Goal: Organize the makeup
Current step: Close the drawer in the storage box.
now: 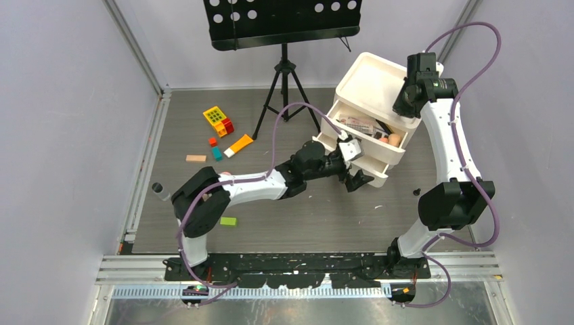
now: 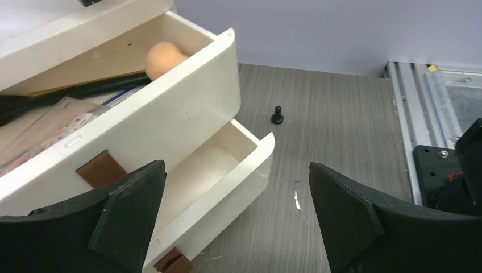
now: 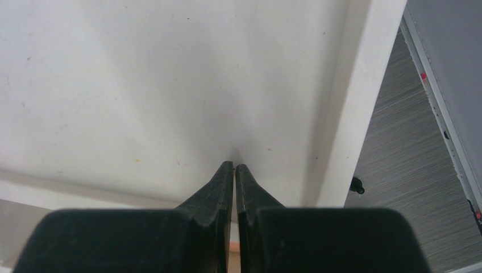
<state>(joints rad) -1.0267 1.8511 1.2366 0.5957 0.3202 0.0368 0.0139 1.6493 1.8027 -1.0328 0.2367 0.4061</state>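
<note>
The white three-drawer box [image 1: 371, 88] stands at the back right. Its upper drawer [image 2: 187, 96] is pulled out and holds makeup: a black brush [image 2: 85, 88], a peach sponge [image 2: 163, 57] and a clear patterned pack [image 2: 45, 128]. The drawer below [image 2: 239, 170] is also partly out and looks empty. My left gripper [image 2: 236, 166] is open and empty, just in front of that lower drawer's corner; it also shows in the top view [image 1: 357, 177]. My right gripper [image 3: 234, 165] is shut, tips resting on the box's top tray [image 3: 142, 85].
A small black knob-like piece [image 2: 277, 115] lies on the floor right of the drawers. Toy blocks [image 1: 216, 118] lie scattered at the left, with a green one [image 1: 228, 221] by my left arm. A music stand's tripod [image 1: 285, 81] stands behind. A small dark cylinder [image 1: 158, 189] sits by the left rail.
</note>
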